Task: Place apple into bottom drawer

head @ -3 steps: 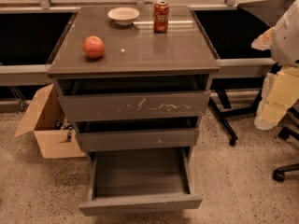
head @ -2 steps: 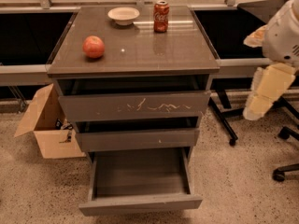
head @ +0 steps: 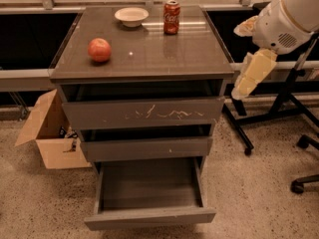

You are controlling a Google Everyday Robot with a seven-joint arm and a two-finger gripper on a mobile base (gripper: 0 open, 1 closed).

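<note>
Progress: early, I'd judge. Small round red-yellow apple [head: 99,50] sitting on dark grey cabinet [head: 164,59] top, left part; pick + drop remaining.
Drawer: wide dark grey bottom drawer [head: 149,217] standing pulled out at cabinet base.
Gripper: cream gripper [head: 253,74] hanging off cabinet's right side, well apart from apple; grip state open.
Counts: 1 apple, 1 red cola can [head: 172,17], 1 white bowl [head: 131,16], 3 drawers.

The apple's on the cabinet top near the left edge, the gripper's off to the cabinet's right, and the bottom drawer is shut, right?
Not quite: the camera view shows the bottom drawer pulled open, not shut. The rest holds: the apple sits on the cabinet top near its left edge, and the gripper hangs off to the cabinet's right.
</note>
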